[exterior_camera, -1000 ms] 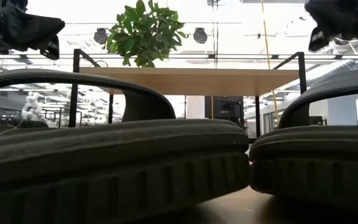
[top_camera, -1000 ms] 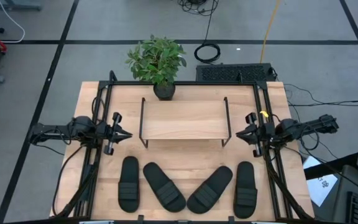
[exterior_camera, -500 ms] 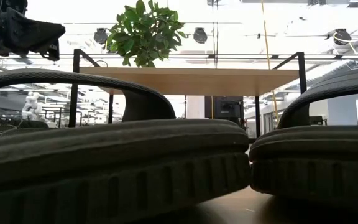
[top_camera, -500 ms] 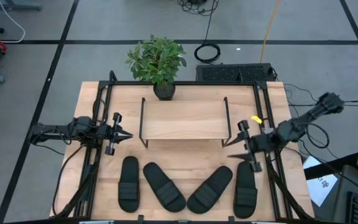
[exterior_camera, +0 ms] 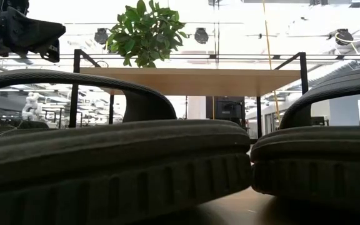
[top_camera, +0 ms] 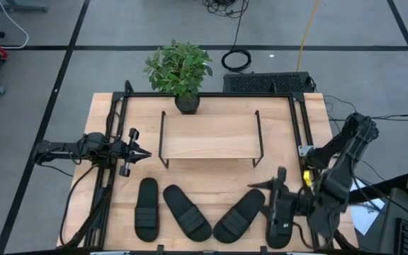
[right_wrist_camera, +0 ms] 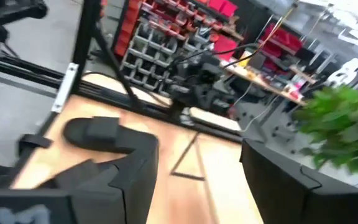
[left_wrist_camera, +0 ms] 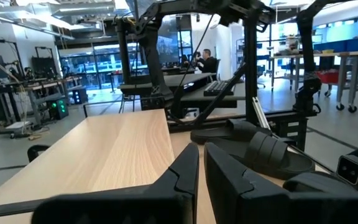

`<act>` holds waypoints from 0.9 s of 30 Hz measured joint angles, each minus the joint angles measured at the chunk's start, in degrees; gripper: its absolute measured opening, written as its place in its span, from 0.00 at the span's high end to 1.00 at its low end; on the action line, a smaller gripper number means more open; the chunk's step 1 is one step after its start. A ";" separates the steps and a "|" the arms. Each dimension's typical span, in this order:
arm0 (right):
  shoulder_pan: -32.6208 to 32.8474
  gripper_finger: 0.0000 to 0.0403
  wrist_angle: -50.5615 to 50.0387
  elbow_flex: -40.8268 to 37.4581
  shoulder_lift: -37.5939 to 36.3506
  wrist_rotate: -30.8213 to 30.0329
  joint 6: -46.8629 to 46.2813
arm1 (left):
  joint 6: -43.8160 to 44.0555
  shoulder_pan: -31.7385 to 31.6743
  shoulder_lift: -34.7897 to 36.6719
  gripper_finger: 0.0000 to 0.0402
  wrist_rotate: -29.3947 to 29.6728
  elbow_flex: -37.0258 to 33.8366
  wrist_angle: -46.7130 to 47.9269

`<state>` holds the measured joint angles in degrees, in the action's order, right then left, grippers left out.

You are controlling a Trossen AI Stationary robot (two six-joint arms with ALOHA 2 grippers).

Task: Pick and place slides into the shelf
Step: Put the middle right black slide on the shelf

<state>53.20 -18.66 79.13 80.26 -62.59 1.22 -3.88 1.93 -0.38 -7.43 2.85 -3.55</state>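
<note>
1. The shelf (top_camera: 210, 137) stands at the middle of the wooden table (top_camera: 105, 106), its light wood top bare; a potted plant (top_camera: 180, 71) sits just behind it at the table's far edge.
2. Four black slides lie in a row along the near edge, in front of the shelf: the leftmost slide (top_camera: 146, 209) straight; the second slide (top_camera: 187, 212) and the third slide (top_camera: 239, 215) angled so their near ends almost meet; the rightmost slide (top_camera: 280, 216) straight again.
3. The right gripper (top_camera: 275, 185) hangs over the far end of the rightmost slide — its fingers are spread wide, as the right wrist view shows, and hold nothing.
4. The left gripper (top_camera: 139, 152) waits at the table's left side, beside the shelf's left end; its fingers are nearly together — a narrow slit between them — and empty.
</note>
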 joint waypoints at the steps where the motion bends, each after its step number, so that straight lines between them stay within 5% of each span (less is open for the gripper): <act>1: 0.45 0.43 -0.60 0.00 0.85 -0.37 -1.73 | 0.00 0.00 0.00 0.92 0.01 0.00 0.00; 16: 0.54 0.38 -27.29 -0.07 6.91 7.70 -38.32 | -0.07 0.00 0.00 0.92 0.08 0.00 0.46; 27: -1.79 0.42 -20.22 -14.50 4.51 22.86 -48.67 | -0.09 0.00 0.00 0.92 0.08 0.00 0.52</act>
<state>51.40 -38.88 64.63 84.78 -39.73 -47.45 -3.97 1.94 -0.38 -7.35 2.85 -3.03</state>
